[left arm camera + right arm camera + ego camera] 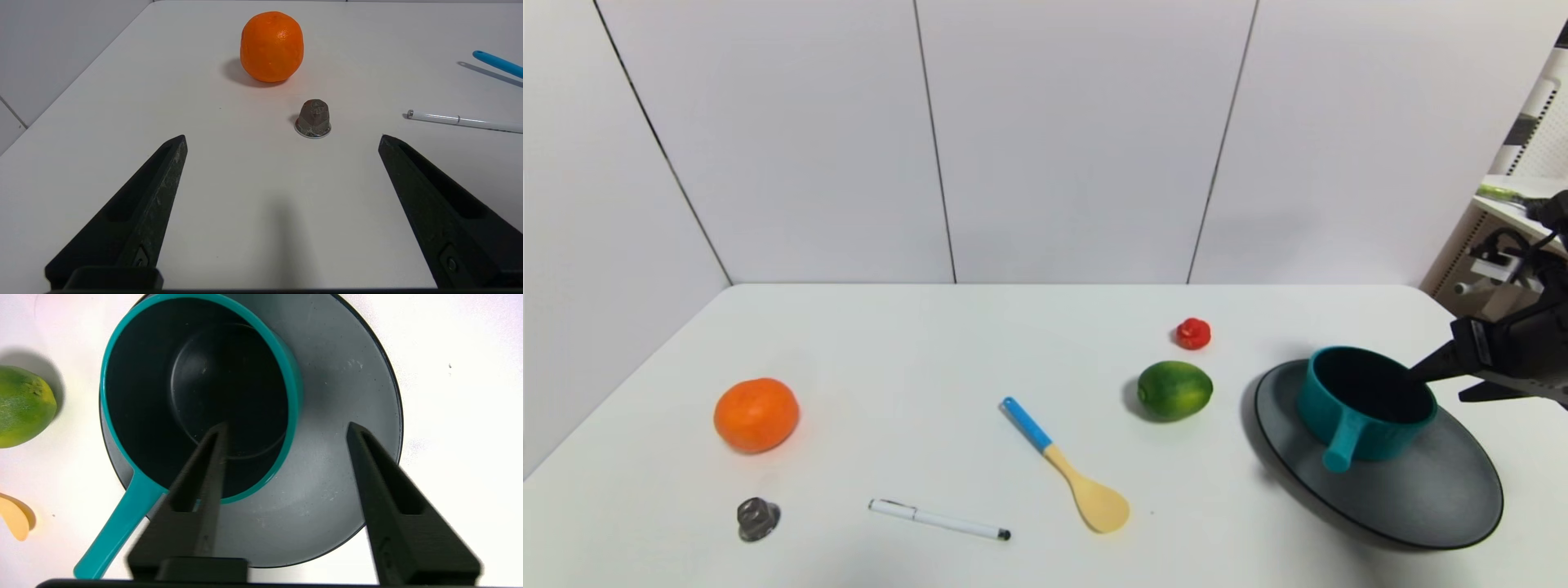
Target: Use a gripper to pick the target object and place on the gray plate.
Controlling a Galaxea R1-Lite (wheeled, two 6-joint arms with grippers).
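The teal saucepan [1380, 437] stands on the left part of the gray plate [1421, 498] at the table's right, its stubby handle pointing to the front. My right gripper [1437, 385] is open just above the pan's right rim. In the right wrist view the gripper [286, 426] has one finger over the dark inside of the saucepan [196, 388] and the other over the bare plate [339, 416]; the jaws hold nothing. My left gripper [282, 139] is open and empty, low over the table's left front, out of the head view.
A lime [1174, 390] and a small red object [1192, 333] lie left of the plate. A blue-handled spoon [1062, 461], a white pen [939, 519], an orange [756, 414] and a metal capsule [758, 518] lie farther left. A shelf stands at the far right.
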